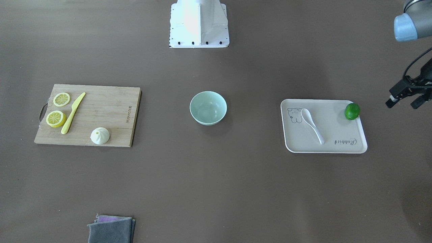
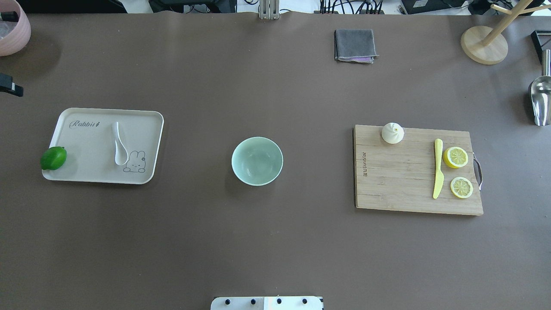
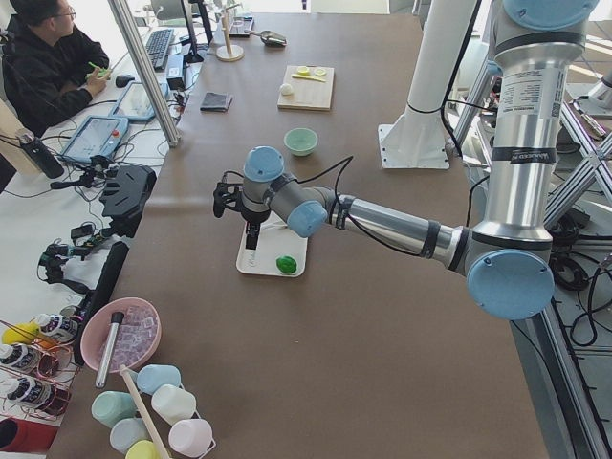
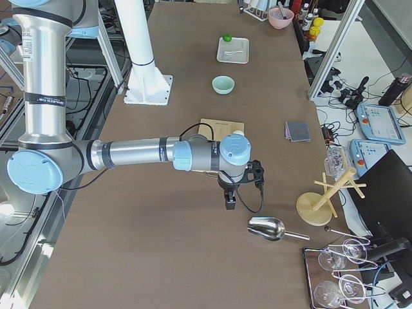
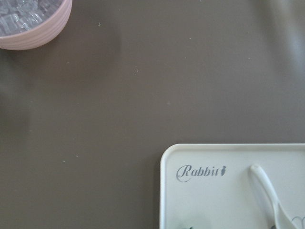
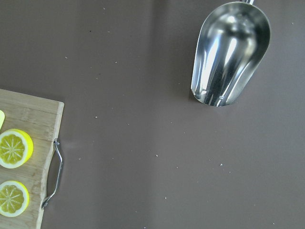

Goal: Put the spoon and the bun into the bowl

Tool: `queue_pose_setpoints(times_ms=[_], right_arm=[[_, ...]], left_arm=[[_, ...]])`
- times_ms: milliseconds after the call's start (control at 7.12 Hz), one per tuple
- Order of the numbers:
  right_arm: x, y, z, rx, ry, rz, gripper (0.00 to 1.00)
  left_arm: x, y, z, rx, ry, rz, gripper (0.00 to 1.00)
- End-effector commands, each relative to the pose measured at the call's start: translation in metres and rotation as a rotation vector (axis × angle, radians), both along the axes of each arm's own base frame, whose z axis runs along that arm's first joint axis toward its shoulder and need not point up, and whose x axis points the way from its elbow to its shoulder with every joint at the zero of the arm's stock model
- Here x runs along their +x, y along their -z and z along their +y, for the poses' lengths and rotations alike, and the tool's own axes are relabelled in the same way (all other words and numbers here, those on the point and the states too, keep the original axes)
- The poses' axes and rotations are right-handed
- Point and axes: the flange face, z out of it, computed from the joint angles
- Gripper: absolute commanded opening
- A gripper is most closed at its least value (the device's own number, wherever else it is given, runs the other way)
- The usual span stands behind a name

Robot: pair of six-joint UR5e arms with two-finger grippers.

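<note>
Brown matte surface (image 2: 275, 241) carries a rectangular bamboo board (image 2: 400, 185) with the pleated, domed cream bun (image 2: 392, 133) at its edge. A smooth beige tray (image 2: 86, 172) holds the glossy white spoon (image 2: 119, 148). Between them sits the round mint bowl (image 2: 257, 161). I see the left pincer (image 1: 405, 103) just beyond the tray, fingers apart, gripping nothing. The right pincer (image 4: 230, 201) hangs past the board; I cannot tell its opening.

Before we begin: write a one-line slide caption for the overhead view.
Empty mint bowl sits between the tray holding the spoon and the cutting board holding the bun.
</note>
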Motion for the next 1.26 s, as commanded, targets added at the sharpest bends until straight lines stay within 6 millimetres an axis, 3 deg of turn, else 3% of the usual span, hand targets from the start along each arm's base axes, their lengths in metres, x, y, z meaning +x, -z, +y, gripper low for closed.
queue_pose_setpoints(times_ms=[0,140,281,561,842,1123], right_arm=[[-0.009,0.013,-0.015,0.03,0.019,-0.015,1.0],[-0.016,0.026,-0.024,0.054,0.031,-0.021,1.0],[-0.034,0.035,-0.034,0.065,0.062,-0.026,1.0],[-0.082,0.061,-0.06,-0.002,0.049,-0.036,1.0],[-0.095,0.074,-0.062,0.019,0.071,-0.042,1.0],[-0.108,0.086,-0.069,0.023,0.078,-0.047,1.0]], left_arm=[[0.057,0.004,-0.011,0.09,-0.019,-0.004,0.98],[0.075,0.008,-0.012,0.017,0.035,0.054,0.98],[0.105,0.024,-0.013,0.005,0.026,0.075,0.98],[0.159,0.013,0.0,0.011,0.031,-0.028,0.98],[0.192,0.018,-0.001,-0.035,0.045,-0.122,0.98],[0.228,0.021,0.007,-0.124,0.079,-0.091,0.98]])
